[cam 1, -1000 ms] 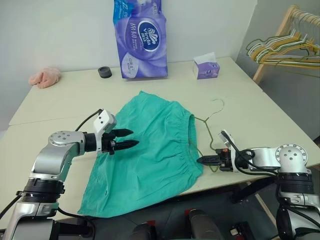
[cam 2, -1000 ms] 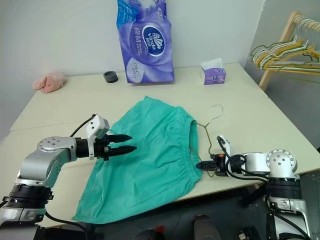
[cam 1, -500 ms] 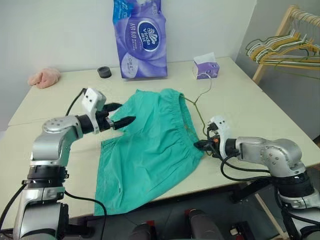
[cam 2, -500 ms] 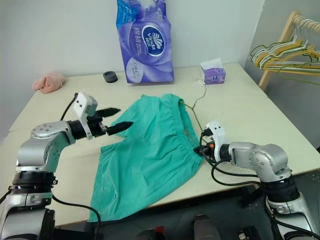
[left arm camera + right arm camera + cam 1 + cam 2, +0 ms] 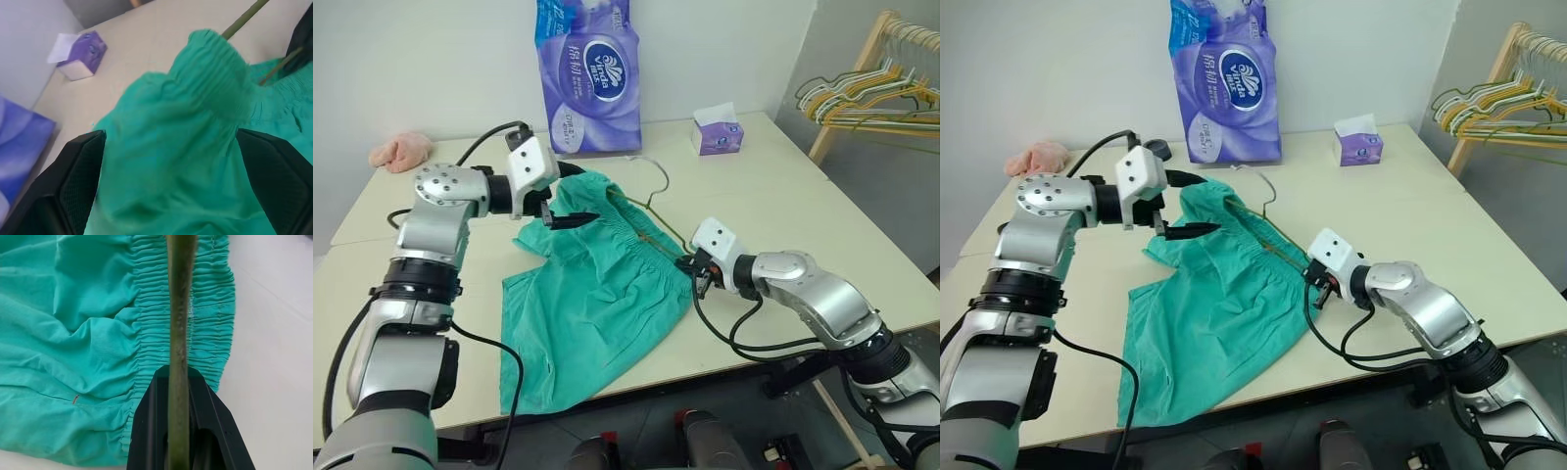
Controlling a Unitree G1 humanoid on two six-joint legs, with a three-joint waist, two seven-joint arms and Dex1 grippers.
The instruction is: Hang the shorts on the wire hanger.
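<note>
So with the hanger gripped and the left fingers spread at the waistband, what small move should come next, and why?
Probably close the left gripper on the bunched waistband of the shorts. Its fingers stand open on either side of that fold, holding nothing, while the right gripper is shut on the wire hanger, whose wire already lies across the waistband. A grip there should let the cloth be drawn over the wire.

Bare table (image 5: 822, 211) right of the shorts (image 5: 597, 294) (tissue box (image 5: 716, 135) behind) gives passage.
</note>
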